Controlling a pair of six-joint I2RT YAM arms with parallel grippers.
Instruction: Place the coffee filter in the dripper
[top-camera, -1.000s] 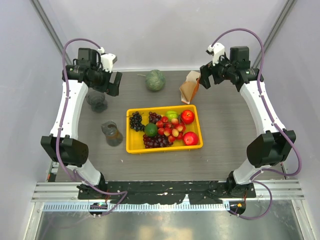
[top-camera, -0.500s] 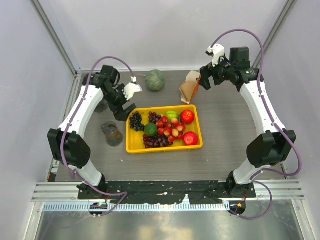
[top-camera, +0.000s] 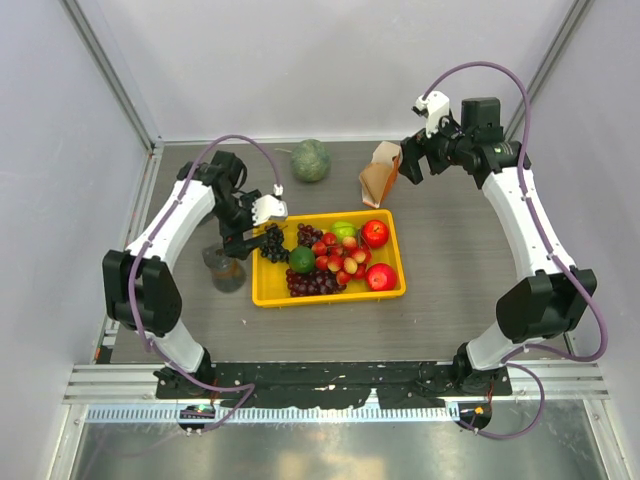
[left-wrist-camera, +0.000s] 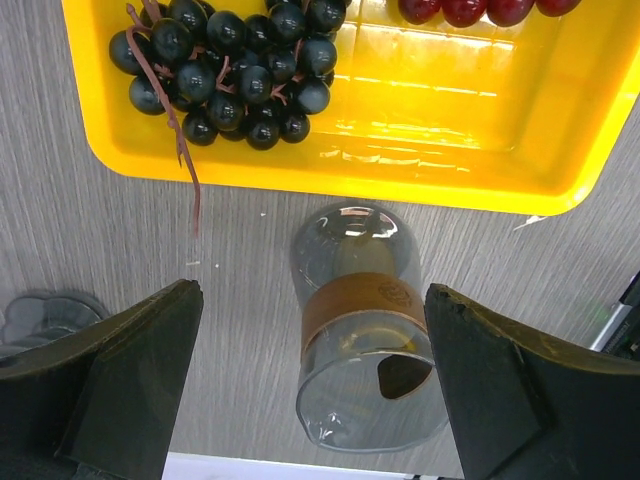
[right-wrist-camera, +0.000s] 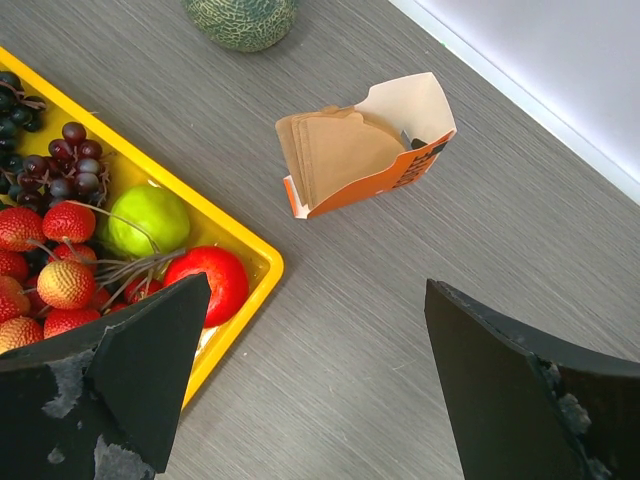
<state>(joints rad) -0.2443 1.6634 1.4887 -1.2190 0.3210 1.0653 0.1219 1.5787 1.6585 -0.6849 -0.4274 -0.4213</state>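
My right gripper (right-wrist-camera: 310, 350) gapes wide and empty over the card pack (right-wrist-camera: 425, 110) of nested thin brown papers (right-wrist-camera: 335, 150). I see no loose filter, and a pinch there may lift several or crumple them. My left gripper (left-wrist-camera: 312, 330), equally wide, hangs over the smooth glass dripper (left-wrist-camera: 360, 250) by the tray (left-wrist-camera: 470, 190). The smoky vessel sits aside, and I am over the right vessel.

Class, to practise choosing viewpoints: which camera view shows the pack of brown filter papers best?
The right wrist view: the filter pack is close and unobstructed, with its upright papers visible. The top external view shows the same pack small and far off. The left wrist view does not show it.
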